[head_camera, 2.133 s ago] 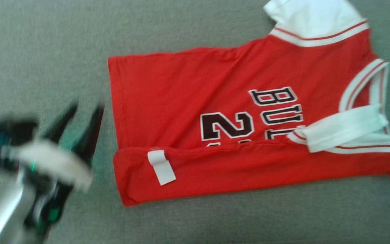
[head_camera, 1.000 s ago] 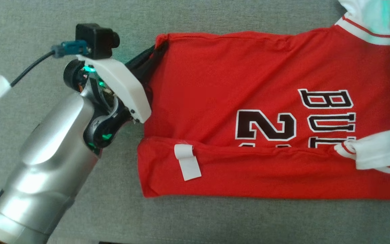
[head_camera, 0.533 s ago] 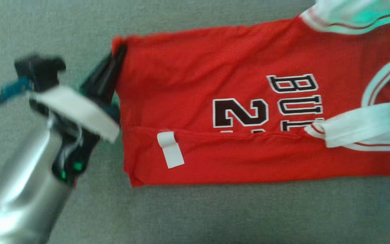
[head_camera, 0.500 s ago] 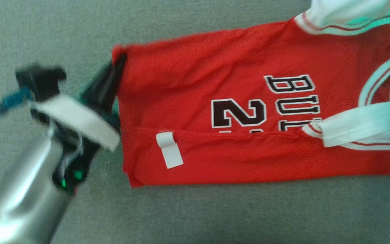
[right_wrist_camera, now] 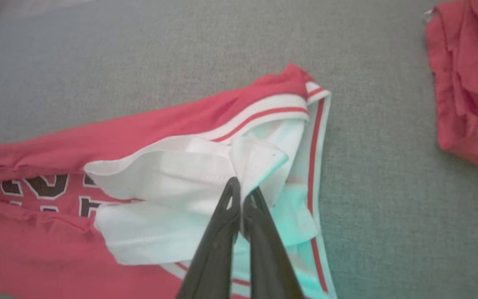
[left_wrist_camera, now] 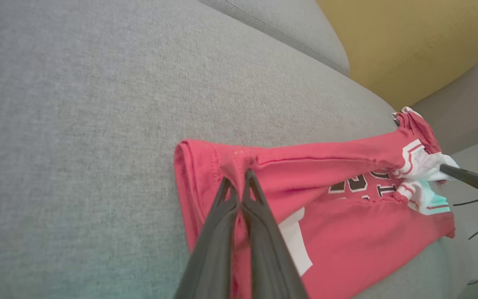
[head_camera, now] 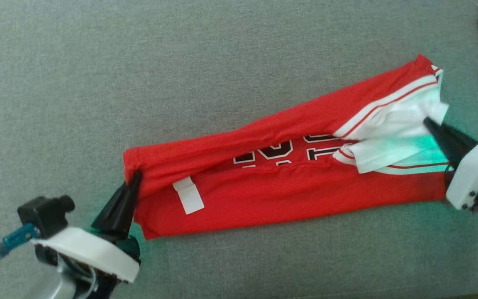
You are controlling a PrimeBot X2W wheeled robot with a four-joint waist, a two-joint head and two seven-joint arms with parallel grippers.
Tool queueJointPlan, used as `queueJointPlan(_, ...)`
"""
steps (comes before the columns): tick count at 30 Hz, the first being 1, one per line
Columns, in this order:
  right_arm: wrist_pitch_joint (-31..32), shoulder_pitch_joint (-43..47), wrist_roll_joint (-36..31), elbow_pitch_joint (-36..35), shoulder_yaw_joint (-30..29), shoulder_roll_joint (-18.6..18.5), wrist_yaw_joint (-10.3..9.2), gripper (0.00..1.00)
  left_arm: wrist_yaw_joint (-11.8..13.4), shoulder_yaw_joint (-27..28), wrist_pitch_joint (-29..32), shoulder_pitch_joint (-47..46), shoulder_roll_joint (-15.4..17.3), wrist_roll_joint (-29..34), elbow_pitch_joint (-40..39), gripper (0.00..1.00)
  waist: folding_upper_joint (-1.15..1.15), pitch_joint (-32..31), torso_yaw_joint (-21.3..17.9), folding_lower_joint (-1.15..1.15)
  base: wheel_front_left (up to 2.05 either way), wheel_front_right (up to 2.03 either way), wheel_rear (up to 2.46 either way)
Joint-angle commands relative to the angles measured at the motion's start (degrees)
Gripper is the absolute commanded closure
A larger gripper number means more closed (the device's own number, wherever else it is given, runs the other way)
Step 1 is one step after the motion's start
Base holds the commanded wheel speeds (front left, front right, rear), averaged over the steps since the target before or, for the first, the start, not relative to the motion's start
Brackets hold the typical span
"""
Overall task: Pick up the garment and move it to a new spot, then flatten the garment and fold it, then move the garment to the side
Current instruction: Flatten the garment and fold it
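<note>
Pinching the red and white cloth jersey [head_camera: 264, 195] tight at its two ends are the left tool [head_camera: 134, 177] and right tool [head_camera: 428, 122], over a grey sofa [head_camera: 181, 62].

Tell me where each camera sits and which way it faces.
Head view: on the head, looking down at the jersey on the grey cushion; left hand lower left, right hand right, both shut on it.
Left wrist view: on the left wrist, looking along that hand at the jersey's hem, towards a yellow cushion.
Right wrist view: on the right wrist, looking along that hand at the white sleeve; another red garment beyond.
Both wrist views share the jersey's lettering.
</note>
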Motion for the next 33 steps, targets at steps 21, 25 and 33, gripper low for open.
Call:
queueJointPlan(21, 4.6, -3.0, -7.5, 3.2, -4.1, 2.0, -0.04, 0.0, 11.0, 8.8, -18.4, 3.6, -4.8, 15.3, 2.0, 0.0, 0.0, -0.5, 1.0, 0.01, 0.0, 0.0, 0.0)
queueJointPlan(25, 6.4, -3.3, -10.8, 8.1, -3.3, 2.2, -0.04, 0.0, 9.9, 10.7, -18.6, 4.9, -9.1, 20.7, 3.1, 0.0, 0.0, -0.8, 1.9, 0.01, 0.0, 0.0, 0.0)
queueJointPlan(33, 12.2, -1.1, -8.4, 12.3, -2.6, 2.5, -0.04, 0.0, 3.7, 18.9, -18.6, 9.5, -18.1, 30.4, 5.7, 0.0, 0.0, -1.9, 3.2, 0.01, 0.0, 0.0, 0.0)
